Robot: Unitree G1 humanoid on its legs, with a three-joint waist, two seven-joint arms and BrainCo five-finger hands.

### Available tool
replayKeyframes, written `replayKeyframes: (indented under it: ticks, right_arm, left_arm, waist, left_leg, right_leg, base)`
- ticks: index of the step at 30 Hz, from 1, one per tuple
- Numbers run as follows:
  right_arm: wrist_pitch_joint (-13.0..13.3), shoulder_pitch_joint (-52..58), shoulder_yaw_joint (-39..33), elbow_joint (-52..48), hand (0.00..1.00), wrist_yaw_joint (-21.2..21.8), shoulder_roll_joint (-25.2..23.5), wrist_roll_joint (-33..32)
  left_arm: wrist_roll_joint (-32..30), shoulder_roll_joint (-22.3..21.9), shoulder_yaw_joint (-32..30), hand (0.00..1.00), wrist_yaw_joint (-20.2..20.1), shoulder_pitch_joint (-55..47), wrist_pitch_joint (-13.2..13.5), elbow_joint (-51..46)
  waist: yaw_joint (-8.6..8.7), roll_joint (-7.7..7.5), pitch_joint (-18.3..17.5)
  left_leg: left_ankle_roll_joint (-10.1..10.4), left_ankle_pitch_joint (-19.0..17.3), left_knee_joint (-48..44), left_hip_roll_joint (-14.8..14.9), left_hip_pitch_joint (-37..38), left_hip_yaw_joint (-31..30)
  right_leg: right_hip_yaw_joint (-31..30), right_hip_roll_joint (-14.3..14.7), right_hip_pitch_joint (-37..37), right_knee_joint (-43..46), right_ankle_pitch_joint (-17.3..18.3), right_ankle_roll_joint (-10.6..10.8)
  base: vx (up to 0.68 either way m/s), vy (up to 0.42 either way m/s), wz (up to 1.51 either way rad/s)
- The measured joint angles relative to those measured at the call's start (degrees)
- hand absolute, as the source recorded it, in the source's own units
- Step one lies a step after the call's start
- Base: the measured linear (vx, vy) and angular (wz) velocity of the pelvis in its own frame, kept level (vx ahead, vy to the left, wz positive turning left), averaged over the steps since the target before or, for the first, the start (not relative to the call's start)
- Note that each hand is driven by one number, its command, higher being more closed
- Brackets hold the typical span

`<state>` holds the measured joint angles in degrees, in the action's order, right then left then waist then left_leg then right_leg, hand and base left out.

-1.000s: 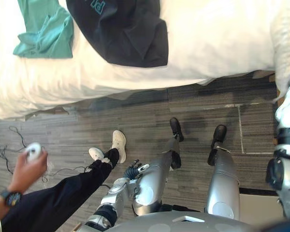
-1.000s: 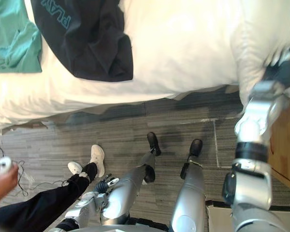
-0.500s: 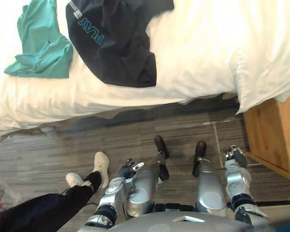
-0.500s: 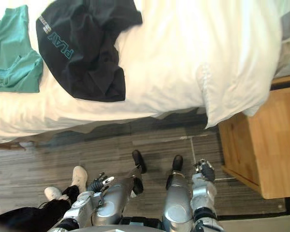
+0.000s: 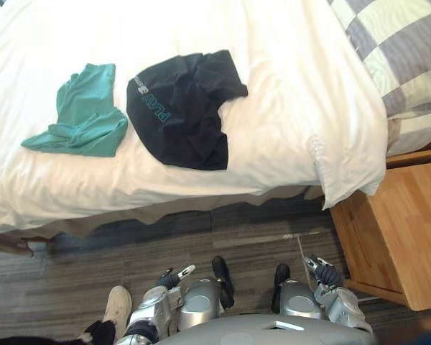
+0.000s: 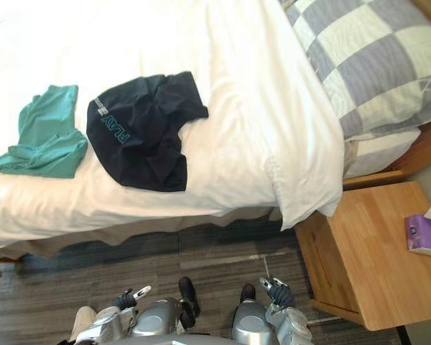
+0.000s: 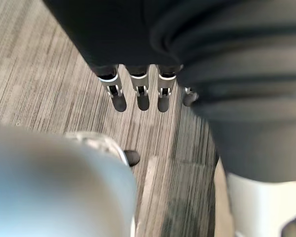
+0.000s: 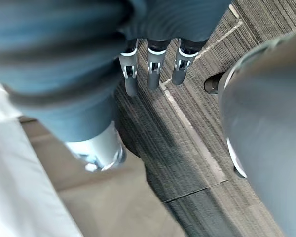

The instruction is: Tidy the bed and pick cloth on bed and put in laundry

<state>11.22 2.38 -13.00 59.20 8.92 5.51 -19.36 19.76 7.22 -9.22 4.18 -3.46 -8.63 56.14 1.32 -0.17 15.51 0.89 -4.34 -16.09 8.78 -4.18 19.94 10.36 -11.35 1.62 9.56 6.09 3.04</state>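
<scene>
The left hand point(image 5: 174, 277) and right hand point(image 5: 322, 273) hang low over the floor point(image 5: 201, 230) on the near side of the bed point(image 5: 273, 86), well apart from it. In each wrist view the fingers point(image 7: 138, 94) point(image 8: 153, 74) point straight down, relaxed, and hold nothing. This looks like a resting pose: the robot stands facing the bed with its arms at its sides, and neither arm has begun to reach.

The black shirt point(image 5: 183, 108) lies crumpled on top of the bed, about midway along it and close to the near edge. The green cloth point(image 5: 79, 115) lies just beside the shirt, toward the foot end of the bed, apart from it or barely touching. Both look dropped rather than laid out, with folds and bunched edges, so neither is flat.

The shirt's long axis runs on a slant. Its broad rounded end points toward the bed's near edge, and a narrower flap points away from that edge and toward the head end, where the pillow point(image 6: 373, 57) sits. The green cloth's long axis runs roughly across the bed, with its bunched, wider end toward the near edge.

A nightstand point(image 6: 373, 251) stands beside the head end of the bed.
</scene>
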Motion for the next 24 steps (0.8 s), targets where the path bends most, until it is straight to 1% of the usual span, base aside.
replayKeyframes:
  ticks: [1,2,3,4,5,6,7,8,9,10,11,12,13,14,15,16,17,18,19,21,22,23,24]
  right_arm:
    - [0.02,-0.02,-0.18,-0.31,0.00,-0.06,0.91,0.56]
    - [0.07,-0.09,-0.26,-0.34,0.00,-0.11,2.07,0.75]
    - [0.08,0.01,-0.46,-0.18,0.00,-0.19,2.51,1.20]
    - [0.09,0.19,-1.00,0.63,0.00,-0.31,2.98,1.95]
    - [0.10,0.25,-1.03,1.20,0.00,-0.57,3.41,2.47]
    - [0.04,0.64,-1.00,1.44,0.00,-0.71,3.74,2.82]
    - [0.01,0.89,-1.05,1.50,0.00,-0.88,4.07,2.91]
    - [-0.01,0.97,-1.09,1.58,0.00,-1.20,3.54,3.08]
    - [-0.32,0.07,-0.84,2.00,0.00,-1.57,0.83,3.10]
    - [-0.41,-0.55,-0.48,2.00,0.00,-1.25,-0.78,2.91]
    - [-0.41,-0.63,0.35,1.97,0.00,-0.83,-1.17,2.75]
    - [-0.34,-1.05,2.04,1.41,0.00,1.04,-1.62,2.86]
    - [-0.26,-1.57,3.62,-0.19,0.00,2.57,-1.82,2.94]
    - [-0.21,-1.79,4.07,-1.13,0.00,2.92,-1.82,2.94]
    - [0.05,-2.12,4.41,-3.24,0.00,3.35,-1.74,2.83]
    - [0.67,-1.97,4.88,-4.64,0.00,3.44,-1.53,2.82]
    - [0.84,-1.97,5.25,-5.09,0.00,3.60,-1.31,2.82]
    - [1.00,-1.68,6.11,-5.32,0.00,4.00,-0.37,2.81]
    - [1.08,-0.61,6.99,-5.26,0.00,4.59,0.18,2.85]
    - [1.06,0.71,8.24,-5.21,0.00,5.58,0.22,2.85]
    - [1.05,0.97,8.99,-5.18,0.00,5.85,0.26,2.86]
    - [1.02,0.68,10.35,-5.20,0.00,6.35,0.19,2.92]
    - [1.00,-0.11,12.00,-5.21,0.00,6.27,0.49,3.28]
  left_arm:
    - [0.51,0.03,-0.43,0.00,0.91,0.05,-0.26,1.01]
    - [1.99,0.05,-0.87,0.00,1.96,0.05,-0.44,1.43]
    - [2.41,0.03,-0.89,0.00,2.60,0.08,-0.53,1.43]
    - [3.74,-0.04,-0.68,0.00,3.35,0.21,-0.62,1.39]
    - [4.51,-0.33,0.58,0.00,3.59,0.56,-0.73,1.40]
    - [4.50,-0.86,2.17,0.00,4.06,0.98,-0.90,1.44]
    - [4.44,-1.17,3.22,0.00,5.09,1.20,-1.23,1.58]
    - [4.52,-0.68,3.76,0.00,5.36,1.41,-1.38,1.59]
    - [5.05,1.26,4.84,0.00,5.44,2.35,-1.42,0.83]
    - [4.02,2.35,6.78,0.00,5.35,2.51,-2.19,-0.15]
    - [3.07,2.44,7.04,0.00,5.24,2.20,-2.61,-1.06]
    - [1.49,2.56,7.17,0.00,4.84,1.63,-3.53,-2.60]
    - [0.73,2.80,8.60,0.00,4.78,1.16,-3.97,-3.15]
    - [0.59,2.82,9.29,0.00,4.67,1.24,-4.51,-3.14]
    - [-0.48,2.70,10.80,0.00,4.50,1.84,-5.40,-3.14]
    - [-1.32,2.46,12.49,0.00,4.56,2.45,-6.29,-3.05]
    - [-1.35,2.23,13.02,0.00,4.65,2.59,-6.52,-2.98]
    - [-1.35,2.00,13.79,0.00,4.98,2.83,-6.51,-2.69]
    - [-1.07,1.35,14.01,0.00,5.06,2.69,-6.10,-1.92]
    - [-0.52,0.42,14.18,0.00,5.14,2.57,-4.53,-0.54]
    - [-0.29,0.31,14.23,0.00,5.17,2.49,-3.92,-0.53]
    - [0.66,0.08,14.22,0.00,5.22,2.18,-2.60,-0.51]
    - [2.53,0.17,14.14,0.00,4.95,2.87,-1.02,-0.91]
  waist:
    - [0.44,0.15,-0.17]
    - [1.43,0.26,-0.24]
    - [1.74,0.29,-0.25]
    - [1.98,0.52,-0.39]
    - [2.45,1.17,-0.77]
    - [2.51,1.55,-0.91]
    - [2.39,2.49,-1.17]
    - [2.35,2.03,-0.94]
    - [1.50,-1.69,0.31]
    - [0.40,-1.88,0.24]
    - [-0.07,-1.46,0.28]
    - [-0.95,-1.89,-0.11]
    - [-0.91,-1.63,-1.05]
    - [-0.61,-1.72,-1.33]
    - [-0.55,-1.68,-1.41]
    - [-0.25,-1.88,-1.56]
    - [0.13,-2.10,-1.70]
    - [1.10,-1.20,-1.98]
    - [1.51,-0.11,-2.31]
    - [1.30,1.12,-3.08]
    - [1.32,1.16,-3.07]
    - [1.33,2.05,-2.94]
    - [1.78,1.56,-1.88]
  left_leg:
    - [0.34,-1.06,-2.68,2.91,-0.66,-1.55]
    - [0.94,-1.59,-4.32,6.29,-1.08,-3.96]
    - [1.00,-1.56,-4.67,7.91,-1.07,-5.34]
    - [1.30,-1.40,-5.20,10.58,-0.93,-7.58]
    - [2.45,-1.09,-4.65,12.24,-0.65,-9.70]
    - [6.47,0.11,-2.51,12.28,0.54,-9.65]
    - [12.73,-2.29,-0.86,11.84,2.53,-8.78]
    - [14.04,-5.08,-0.86,10.94,3.10,-8.32]
    - [13.41,-5.56,-4.17,7.71,2.45,-7.61]
    - [12.15,-6.79,-5.73,7.20,2.20,-6.66]
    - [11.67,-6.89,-5.44,7.34,2.42,-5.56]
    - [10.54,-6.31,-3.58,7.34,3.56,-3.89]
    - [9.09,-5.32,-0.75,6.98,3.58,-3.45]
    - [8.65,-4.40,0.98,6.53,3.61,-3.33]
    - [8.04,-2.14,4.72,5.27,4.73,-3.19]
    - [7.56,0.26,8.53,3.39,5.74,-3.23]
    - [7.36,1.24,10.27,2.06,6.16,-3.26]
    - [6.97,2.82,12.67,1.23,6.44,-3.91]
    - [6.99,4.21,14.93,0.81,7.53,-4.16]
    - [7.01,4.87,16.30,0.79,8.10,-3.91]
    - [6.91,4.81,15.95,0.79,7.93,-3.87]
    - [5.91,3.65,12.51,0.78,6.54,-3.62]
    - [5.23,2.08,5.05,0.93,2.92,-3.20]
  right_leg:
    - [-1.13,-0.41,0.56,0.91,0.26,0.57]
    - [-2.09,-1.44,2.02,2.49,0.63,1.70]
    - [-2.71,-2.01,2.72,3.46,0.82,2.37]
    - [-3.61,-2.94,4.01,5.18,1.26,3.94]
    - [-3.79,-3.97,4.57,6.52,1.45,5.77]
    - [-4.21,-4.96,4.78,7.17,1.44,7.25]
    - [-4.83,-5.53,4.69,7.06,0.62,8.77]
    - [-5.13,-6.67,4.32,6.51,-0.20,9.84]
    - [-5.56,-10.10,3.63,5.30,-3.76,9.76]
    - [-4.16,-10.62,3.46,4.01,-9.40,7.17]
    - [-2.95,-10.62,3.46,3.21,-11.80,5.14]
    - [-0.63,-9.84,3.60,2.27,-13.37,3.56]
    - [0.58,-6.71,3.35,2.28,-12.13,4.86]
    - [1.43,-5.15,3.18,2.37,-10.79,5.52]
    - [2.59,-2.13,2.71,2.45,-7.00,5.43]
    - [3.32,-0.17,2.00,2.20,-2.47,4.32]
    - [3.43,0.43,1.53,1.61,0.01,2.55]
    - [2.99,0.54,1.39,1.07,0.22,2.64]
    - [2.98,0.58,1.08,0.87,-0.07,2.35]
    - [3.16,0.73,0.92,0.55,0.25,2.44]
    - [3.18,0.67,0.98,0.67,0.59,2.70]
    - [3.13,0.08,1.32,1.55,1.31,2.86]
    - [2.86,-1.05,2.06,3.22,2.18,2.90]
  base:
    - [0.00,0.229,-0.52]
    - [0.02,0.259,-0.26]
    - [0.03,0.339,-0.16]
    - [0.05,0.403,-0.02]
    - [0.06,0.575,0.01]
    - [0.05,0.559,0.02]
    - [0.03,0.505,-0.01]
    - [0.00,0.505,-0.03]
    - [-0.06,0.566,-0.04]
    - [-0.09,0.546,-0.13]
    - [-0.15,0.507,-0.31]
    - [-0.11,0.385,-0.17]
    - [-0.10,0.318,-0.04]
    - [-0.06,0.173,0.16]
    - [-0.05,0.140,0.13]
    - [-0.05,0.117,0.12]
    - [-0.07,0.089,0.30]
    - [-0.06,0.045,0.34]
    - [-0.05,0.031,0.27]
    - [-0.01,-0.003,0.03]
    - [-0.01,-0.018,0.05]
    - [-0.02,-0.004,0.17]
    - [-0.05,0.007,0.25]
